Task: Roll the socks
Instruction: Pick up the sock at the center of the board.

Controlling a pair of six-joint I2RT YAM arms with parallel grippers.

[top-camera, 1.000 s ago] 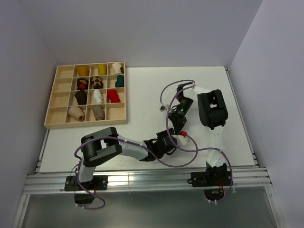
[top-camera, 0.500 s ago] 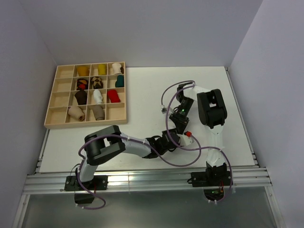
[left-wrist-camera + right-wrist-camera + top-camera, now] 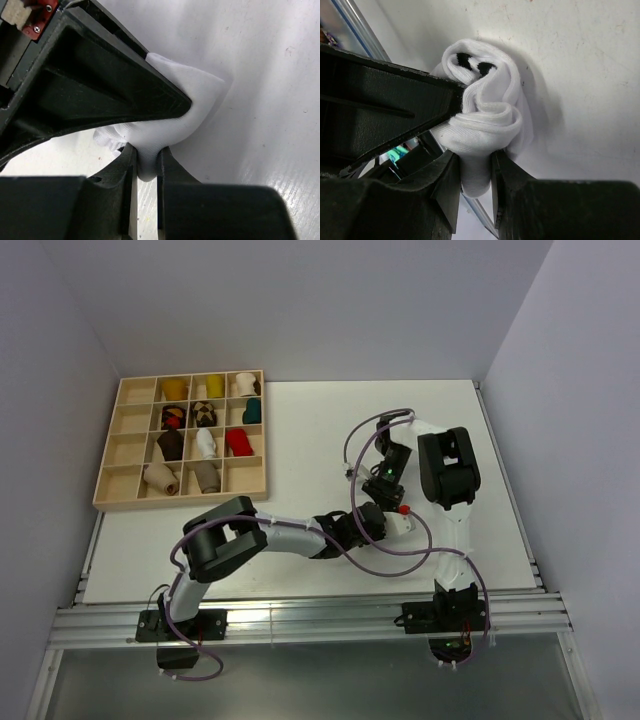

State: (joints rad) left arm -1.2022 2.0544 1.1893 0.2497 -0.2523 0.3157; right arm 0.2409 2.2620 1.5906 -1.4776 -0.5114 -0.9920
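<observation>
Pinching white sock (image 3: 487, 117), rolled socks (image 3: 237, 442) in tray (image 3: 181, 502)

The sock (image 3: 490, 120) is white with black marks, on a white table (image 3: 580, 75).

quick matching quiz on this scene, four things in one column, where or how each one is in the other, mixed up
Things
1. left gripper
2. white sock
3. wooden tray
4. red sock roll

Place or state
A. on the far left part of the table
B. inside a tray compartment
C. shut on the white sock
D. bunched up, pinched from two sides

Pairs: 1-C, 2-D, 3-A, 4-B
</observation>
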